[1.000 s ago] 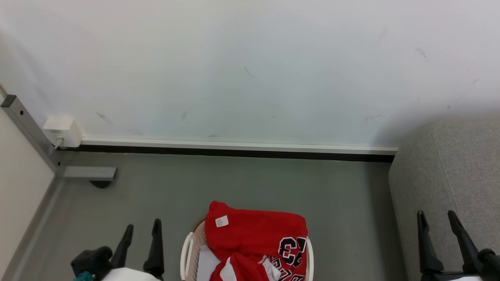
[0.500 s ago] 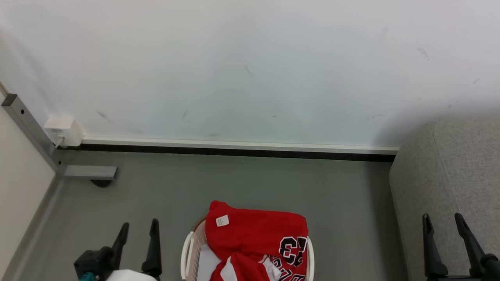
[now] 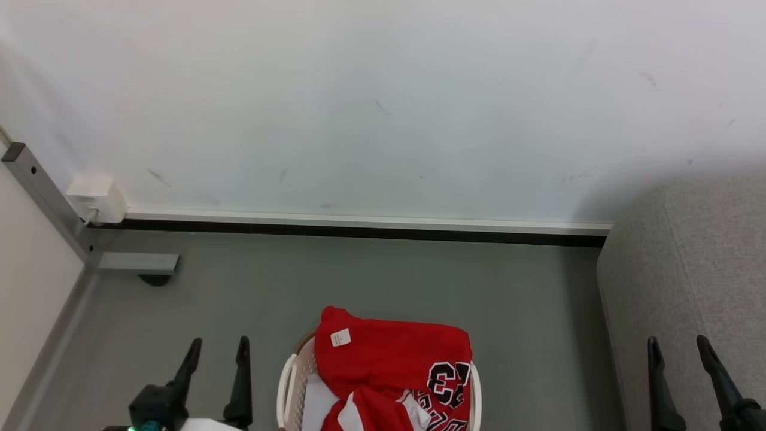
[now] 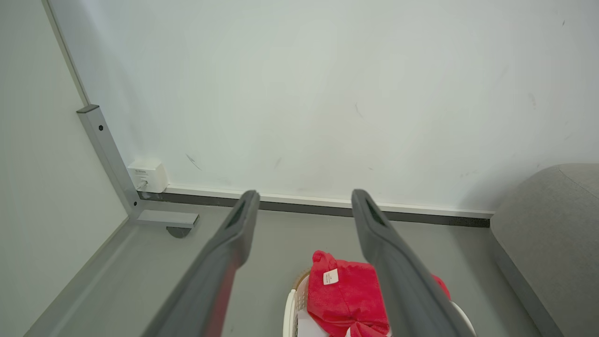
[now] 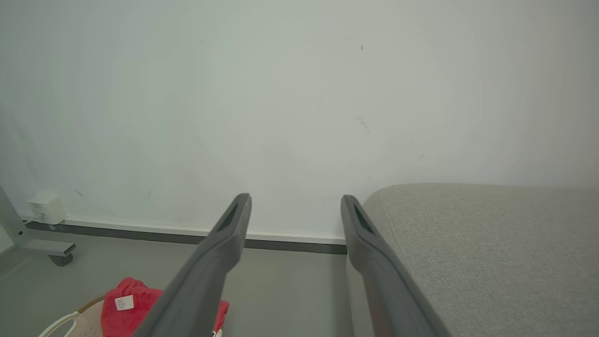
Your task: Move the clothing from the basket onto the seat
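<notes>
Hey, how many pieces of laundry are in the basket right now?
2: a red jersey draped on top, and a pale cloth under it, on the left of the basket. More may be hidden underneath.

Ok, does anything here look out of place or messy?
The red jersey is heaped over the far rim of the basket, not tucked inside it. The wall has a few dark scuff marks. Nothing looks spilled or broken.
</notes>
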